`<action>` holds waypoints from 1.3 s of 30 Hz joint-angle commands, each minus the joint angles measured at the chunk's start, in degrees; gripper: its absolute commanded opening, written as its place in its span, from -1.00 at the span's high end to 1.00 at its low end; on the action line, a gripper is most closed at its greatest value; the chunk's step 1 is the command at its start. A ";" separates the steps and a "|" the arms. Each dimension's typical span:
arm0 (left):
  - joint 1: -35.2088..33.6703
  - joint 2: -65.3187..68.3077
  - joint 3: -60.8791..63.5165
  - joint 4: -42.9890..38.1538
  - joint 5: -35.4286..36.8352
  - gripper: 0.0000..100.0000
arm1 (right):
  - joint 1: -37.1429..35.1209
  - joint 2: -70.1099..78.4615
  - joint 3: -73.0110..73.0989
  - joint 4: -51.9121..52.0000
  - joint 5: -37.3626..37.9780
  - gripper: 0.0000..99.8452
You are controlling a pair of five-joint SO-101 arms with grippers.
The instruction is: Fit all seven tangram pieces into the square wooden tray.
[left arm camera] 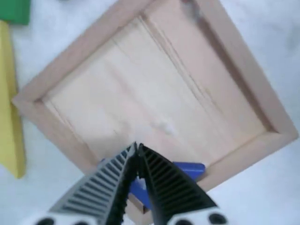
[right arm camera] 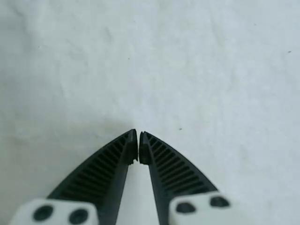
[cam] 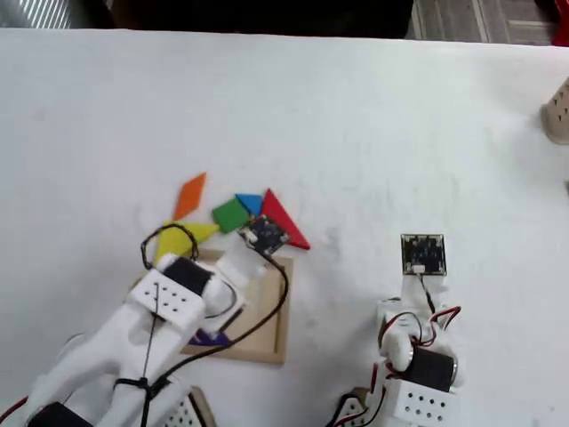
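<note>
Arm hiding tray, edges cropping pieces
The left arm is covering much of the tray and most of a purple piece; in the left wrist view, the edge is cutting off the yellow piece and the green piece.

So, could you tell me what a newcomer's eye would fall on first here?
The bright pieces stand out: an orange piece, green square and red triangle lie on the white table just beyond the wooden tray. The left gripper hangs shut over the tray, above a blue piece at its rim. The right gripper sits shut over the table, off to the side.
</note>
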 commanded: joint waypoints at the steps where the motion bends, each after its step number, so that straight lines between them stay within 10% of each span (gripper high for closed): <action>1: 2.07 1.63 1.49 -6.33 2.81 0.96 | 0.48 -0.22 0.18 -0.92 0.53 0.97; 10: -2.42 13.32 -4.13 -4.31 7.12 0.96 | 0.57 -0.22 0.18 -0.92 0.53 0.97; 19: -12.70 13.41 -5.63 0.26 -7.47 0.96 | 0.57 -0.22 0.18 -1.01 0.53 0.97; 39: -13.32 13.23 -8.44 -1.32 -7.56 0.96 | 0.48 -0.22 0.18 -1.10 0.35 0.97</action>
